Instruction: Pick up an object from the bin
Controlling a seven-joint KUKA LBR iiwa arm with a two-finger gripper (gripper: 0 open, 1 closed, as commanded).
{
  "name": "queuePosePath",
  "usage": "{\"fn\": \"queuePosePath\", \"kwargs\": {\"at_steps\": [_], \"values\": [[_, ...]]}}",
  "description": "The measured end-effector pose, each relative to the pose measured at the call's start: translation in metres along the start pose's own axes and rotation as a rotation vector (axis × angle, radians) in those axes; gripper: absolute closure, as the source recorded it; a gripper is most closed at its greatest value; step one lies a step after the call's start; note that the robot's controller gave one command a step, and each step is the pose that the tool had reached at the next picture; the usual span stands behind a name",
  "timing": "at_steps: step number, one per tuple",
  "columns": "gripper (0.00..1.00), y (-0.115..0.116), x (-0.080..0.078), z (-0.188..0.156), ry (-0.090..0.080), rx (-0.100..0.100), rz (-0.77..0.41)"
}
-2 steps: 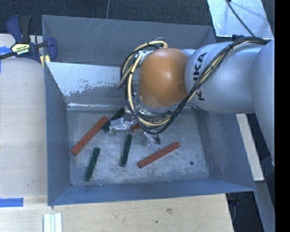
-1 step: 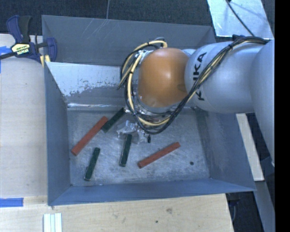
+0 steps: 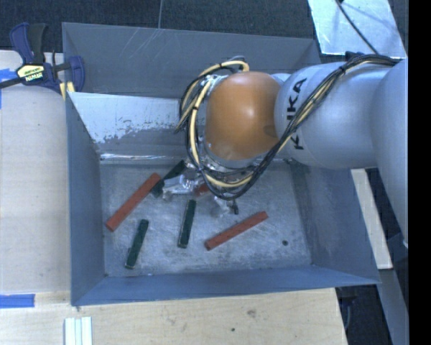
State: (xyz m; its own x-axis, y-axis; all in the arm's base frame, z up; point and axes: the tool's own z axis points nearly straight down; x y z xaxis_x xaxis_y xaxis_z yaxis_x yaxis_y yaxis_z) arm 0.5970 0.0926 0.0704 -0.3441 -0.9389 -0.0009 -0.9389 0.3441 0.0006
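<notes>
Grey metal bin (image 3: 86, 192): hand (image 3: 201, 191) low, near upper end of a dark green bar (image 3: 187, 223); its opening I cannot tell. Likely approach; next, straddle bar and close

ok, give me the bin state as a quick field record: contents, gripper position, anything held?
bin: grey metal bin, several loose bars on its floor
left orange bar: slanted, left of centre
right orange bar: slanted, right of centre
left green bar: dark, near the front left
middle green bar: dark, nearly upright in view
gripper: low, between the left orange bar's upper end and the middle green bar's top
held: nothing visibly lifted
arm: orange wrist cover, entering from the right
</notes>
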Motion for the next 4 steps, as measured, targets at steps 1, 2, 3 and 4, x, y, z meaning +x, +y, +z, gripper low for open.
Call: {"fn": "queuePosePath", "kwargs": {"at_steps": [1,2,3,4], "values": [[1.0,0.0,-0.001,-0.001,-0.001,0.0,0.0],[0.0,0.0,0.0,0.0,0.0,0.0,0.0],[0.0,0.005,-0.01,0.0,-0.003,0.004,-0.145],[1.0,0.005,-0.011,-0.001,-0.004,0.004,-0.143]]}}
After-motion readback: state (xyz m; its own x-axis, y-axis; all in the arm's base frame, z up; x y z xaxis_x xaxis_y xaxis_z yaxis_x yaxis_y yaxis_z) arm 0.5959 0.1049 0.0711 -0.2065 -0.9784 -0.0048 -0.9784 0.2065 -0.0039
